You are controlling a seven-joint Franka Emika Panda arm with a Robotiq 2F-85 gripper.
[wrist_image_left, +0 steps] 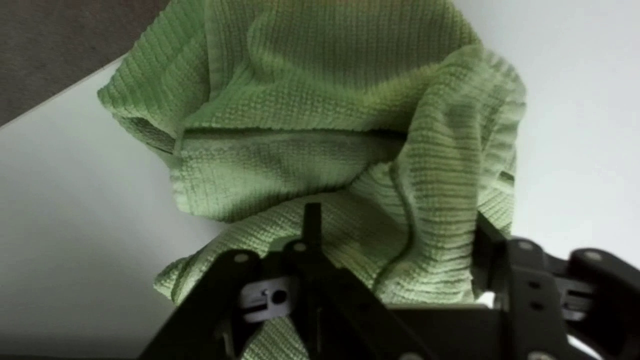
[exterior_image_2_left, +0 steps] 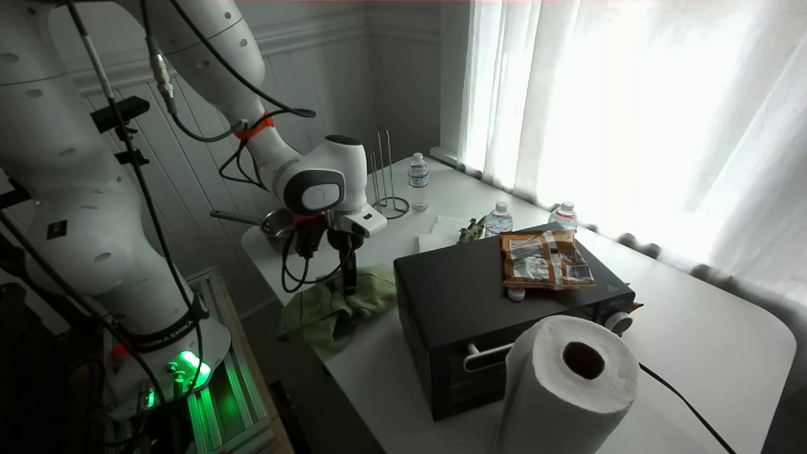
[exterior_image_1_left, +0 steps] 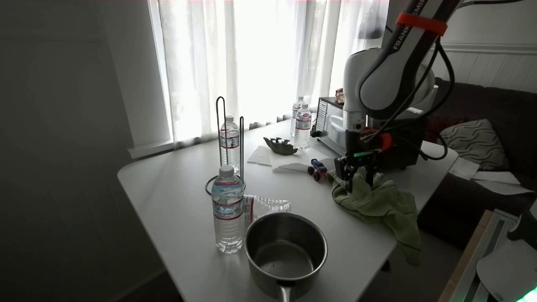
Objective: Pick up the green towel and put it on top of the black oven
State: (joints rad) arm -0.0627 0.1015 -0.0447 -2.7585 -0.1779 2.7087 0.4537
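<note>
In the wrist view, the black two-finger gripper (wrist_image_left: 397, 220) has its fingers spread, with a raised fold of the green ribbed towel (wrist_image_left: 305, 165) between them. In an exterior view, this towel lies crumpled on the white table (exterior_image_1_left: 176, 197), one end hanging over the right edge. In an exterior view, the boxy black oven (exterior_image_2_left: 463, 290) stands just right of the towel, with an orange plastic packet (exterior_image_2_left: 545, 261) on top; only there the white paper roll (exterior_image_2_left: 567, 403) can be seen, at the near side.
</note>
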